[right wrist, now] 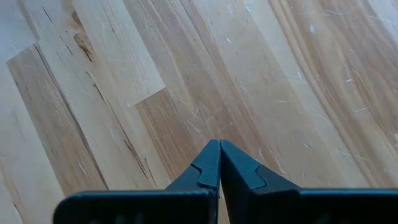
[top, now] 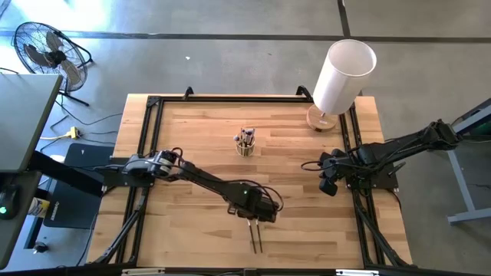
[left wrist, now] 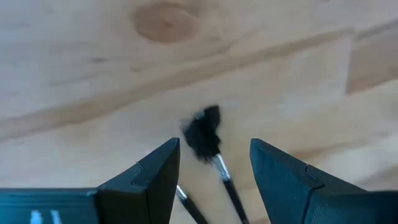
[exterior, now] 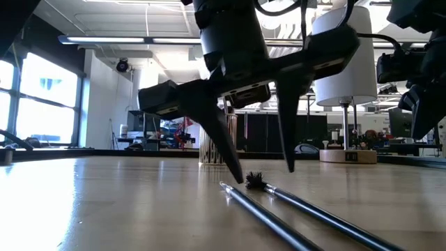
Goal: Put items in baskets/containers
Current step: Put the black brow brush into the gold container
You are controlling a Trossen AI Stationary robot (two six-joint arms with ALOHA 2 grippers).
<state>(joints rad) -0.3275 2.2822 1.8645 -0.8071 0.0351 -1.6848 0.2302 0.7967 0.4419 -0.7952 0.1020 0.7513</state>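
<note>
At the far left of the high view, off the counter (top: 192,146), a black floor fan (top: 47,55) stands on the grey floor beside a grey cabinet top (top: 23,123).

The left arm reaches from the counter's left edge toward its near middle. Its left pincer (top: 252,220) points down over the wood with both fingers about half open and nothing between them. In the low view the left pincer (exterior: 261,171) has one fingertip just beside the dark bristle tip of a brush and the other fingertip hanging a little above the counter. Two makeup brushes (top: 255,236) lie side by side on the counter directly under it, their thin dark handles running toward the near edge. The left wrist view shows the two brushes (left wrist: 214,155) in the gap between the open fingers (left wrist: 155,174), one with a bushy dark tip, the other only as a thin handle with a small pale end.

Farther back, near the counter's middle, the small clear cup (top: 245,144) stands upright with several brushes in it, tips up. It is well apart from the left pincer and from the two loose brushes.

To the right, at the back right corner, a big white cylinder (top: 344,74) stands on a round wooden base (top: 322,119).

The right arm comes in from the right edge. Its right pincer (top: 328,182) hovers above bare wood near the right rail, and the right wrist view shows the right pincer (right wrist: 219,163) closed, fingers pressed together, holding nothing.
</note>
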